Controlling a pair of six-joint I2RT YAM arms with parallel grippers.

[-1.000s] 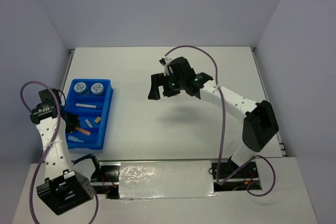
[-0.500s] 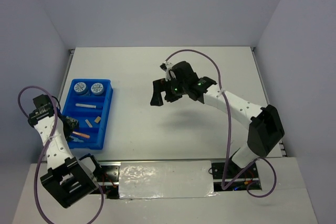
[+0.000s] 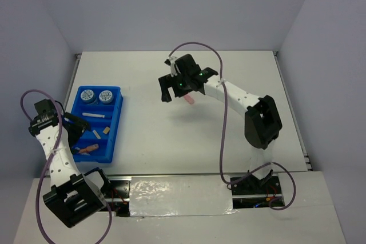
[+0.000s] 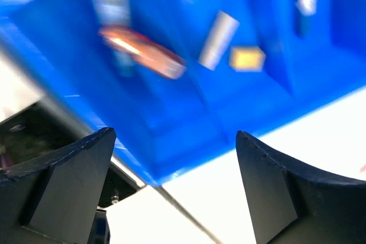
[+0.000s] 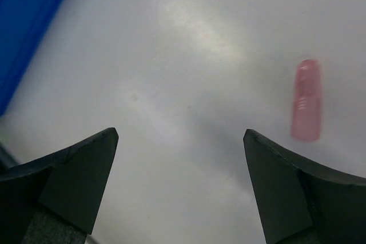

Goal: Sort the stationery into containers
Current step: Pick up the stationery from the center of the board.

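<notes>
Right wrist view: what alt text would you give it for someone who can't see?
A small pink stick lies on the white table ahead of the open right hand. The blue tray shows its corner at upper left.

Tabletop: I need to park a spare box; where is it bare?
Bare: the middle between the blue tray and the pink stick, and the far strip by the back wall. Crowded: the left edge, with tray and left arm.

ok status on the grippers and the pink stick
Left gripper open, empty, by blue tray. Right gripper open, empty. Pink stick loose on table, outside tray. Nothing blocking it.
</notes>
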